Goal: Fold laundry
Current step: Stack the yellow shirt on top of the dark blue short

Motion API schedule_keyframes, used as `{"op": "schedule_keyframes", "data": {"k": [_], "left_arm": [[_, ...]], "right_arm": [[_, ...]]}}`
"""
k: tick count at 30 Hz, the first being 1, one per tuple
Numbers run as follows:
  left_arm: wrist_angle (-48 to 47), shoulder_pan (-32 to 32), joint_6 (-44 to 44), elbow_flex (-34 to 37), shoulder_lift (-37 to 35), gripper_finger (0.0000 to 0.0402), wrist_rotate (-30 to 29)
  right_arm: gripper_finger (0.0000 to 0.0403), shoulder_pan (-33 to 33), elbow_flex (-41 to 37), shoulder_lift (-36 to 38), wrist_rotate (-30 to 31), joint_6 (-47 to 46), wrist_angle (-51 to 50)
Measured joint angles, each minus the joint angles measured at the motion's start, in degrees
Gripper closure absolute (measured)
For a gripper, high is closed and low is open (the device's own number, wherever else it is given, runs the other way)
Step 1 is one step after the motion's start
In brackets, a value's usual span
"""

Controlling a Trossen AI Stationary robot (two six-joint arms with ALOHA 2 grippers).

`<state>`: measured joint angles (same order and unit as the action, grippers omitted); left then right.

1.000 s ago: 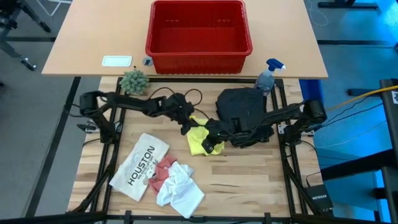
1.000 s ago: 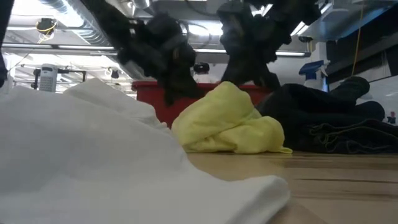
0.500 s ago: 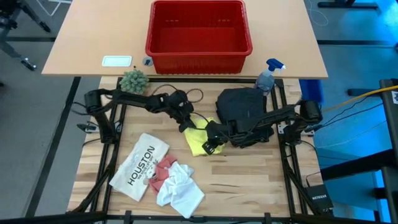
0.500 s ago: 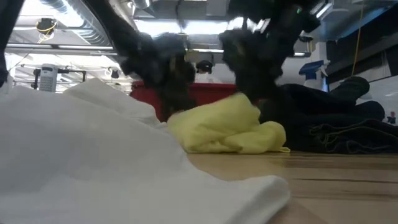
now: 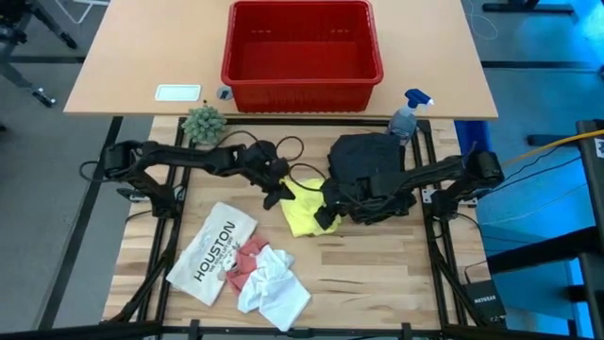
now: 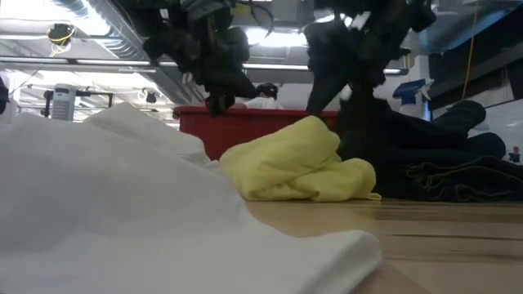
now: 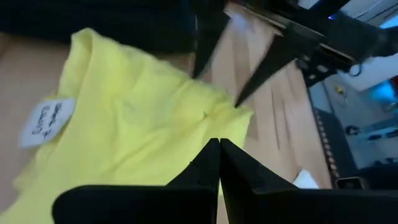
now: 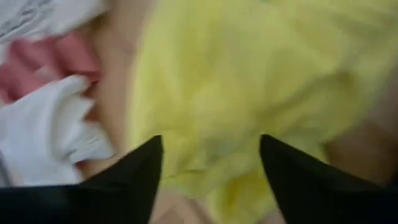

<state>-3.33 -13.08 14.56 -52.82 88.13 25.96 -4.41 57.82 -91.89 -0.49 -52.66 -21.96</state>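
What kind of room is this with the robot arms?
Probably a robot lab or workshop. The clothes lie on a wooden table in a black metal frame, bare ceiling pipes and strip lights hang overhead, and cables trail across the grey floor.

My left claw (image 7: 219, 149) is matt black plastic, same as my right claw (image 8: 208, 158). The bright yellow cotton T-shirt (image 5: 304, 210) looks soft and matt, with a little white paper-ish label (image 7: 46, 121) sewn in. The big black trousers (image 5: 370, 170) are heavy matt cloth. The pale wood-plank surface (image 5: 377, 274) is smooth with visible grain. The red plastic basket (image 5: 300, 45) has a slight shine.
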Motion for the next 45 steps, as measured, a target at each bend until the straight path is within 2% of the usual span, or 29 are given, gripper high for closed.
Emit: {"op": "schedule_keyframes", "data": {"k": [3, 6, 9, 11, 14, 19, 23, 29, 37, 45], "left_arm": [[-2.8, 1.0, -0.4, 0.0, 0.0, 0.0401, -2.0], [-5.5, 1.1, -0.9, 0.0, 0.0, 0.0401, -2.6], [-8.9, 1.0, -2.0, 0.0, 0.0, 0.0401, -3.1], [-11.1, 1.0, -3.2, 0.0, -0.3, 0.0401, -3.1], [-14.1, 1.0, -4.9, 0.0, -1.0, 0.0401, -3.7], [-16.6, 0.7, -7.3, 0.7, -3.6, 0.0401, -4.4], [-17.4, -0.3, -7.3, 3.7, -6.8, 0.0401, -4.6], [-17.6, -2.1, -5.9, 9.0, -13.0, 0.0401, -4.7], [-17.2, -3.7, -4.2, 14.5, -20.1, 0.0401, -4.8], [-17.0, -4.0, -4.2, 16.1, -21.8, 0.0401, -5.2]], "right_arm": [[0.0086, 0.1, -2.6, 0.0, 2.5, -5.1, 1.4], [0.0042, 0.0, -5.6, 0.0, 3.9, -11.0, 5.7], [0.0025, 0.0, -8.2, -0.1, 4.0, -15.3, 14.7], [0.0025, 0.4, -9.4, -0.1, 5.7, -18.4, 16.5], [0.0036, 0.9, -10.4, -0.9, 8.3, -21.3, 15.9], [0.0055, 2.0, -10.3, -4.1, 8.6, -23.6, 16.3], [0.0055, 3.2, -10.1, -8.2, 7.1, -23.9, 20.7], [0.0062, 3.4, -4.4, -14.9, 7.0, -22.7, 21.4], [0.0177, 1.3, 2.0, -17.6, 8.2, -16.9, 19.1], [0.0189, 1.9, 3.5, -20.4, 4.4, -13.2, 22.4]]}}
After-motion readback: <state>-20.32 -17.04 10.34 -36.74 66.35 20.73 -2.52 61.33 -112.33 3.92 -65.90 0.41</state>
